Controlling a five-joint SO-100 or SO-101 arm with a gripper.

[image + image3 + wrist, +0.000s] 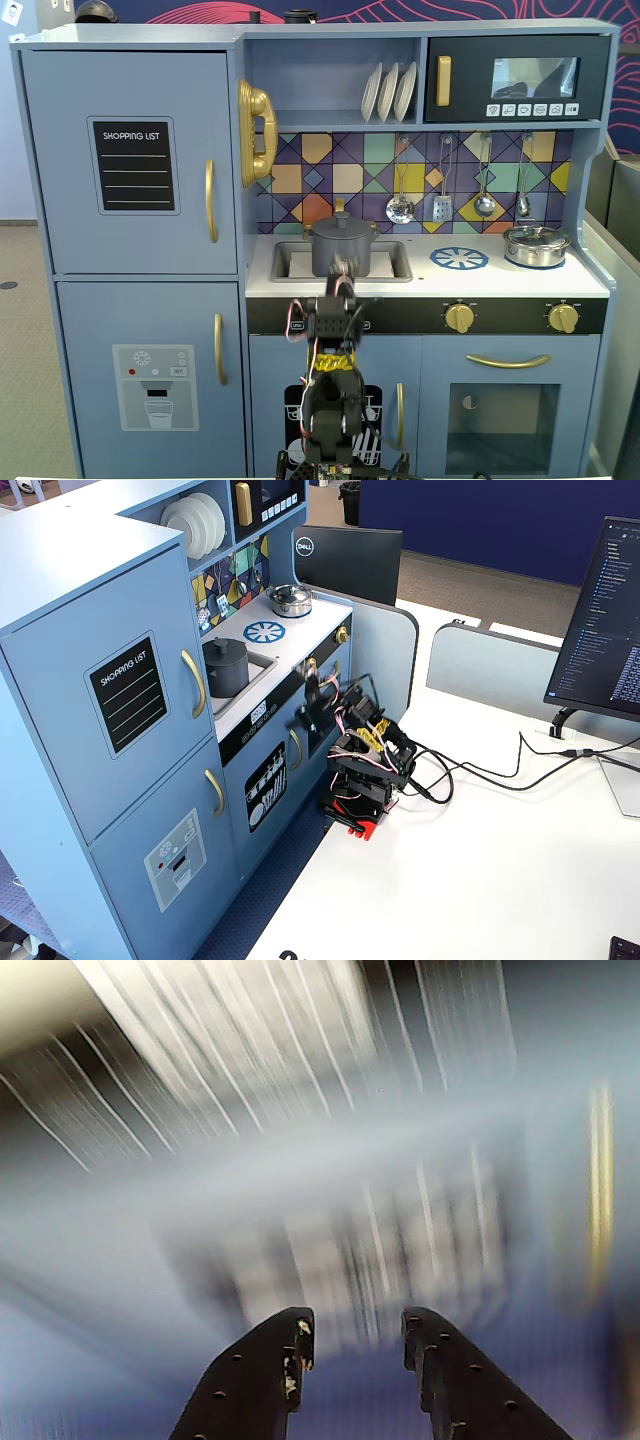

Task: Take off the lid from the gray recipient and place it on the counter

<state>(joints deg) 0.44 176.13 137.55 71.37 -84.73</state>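
The gray recipient stands in the sink recess of the white counter. The dark-gray lid with its small knob rests on top of it. Both also show in the other fixed view, the pot and the lid. My gripper is raised in front of the counter's front edge, below and short of the pot, and touches nothing. It also shows in the other fixed view. In the wrist view the gripper is open and empty, and the background is smeared by blur.
A shiny steel pot with its own lid stands at the counter's right end, next to the printed blue burner. Utensils hang on the tiled back wall above. Gold knobs line the front panel. The arm's base sits on a white desk with cables.
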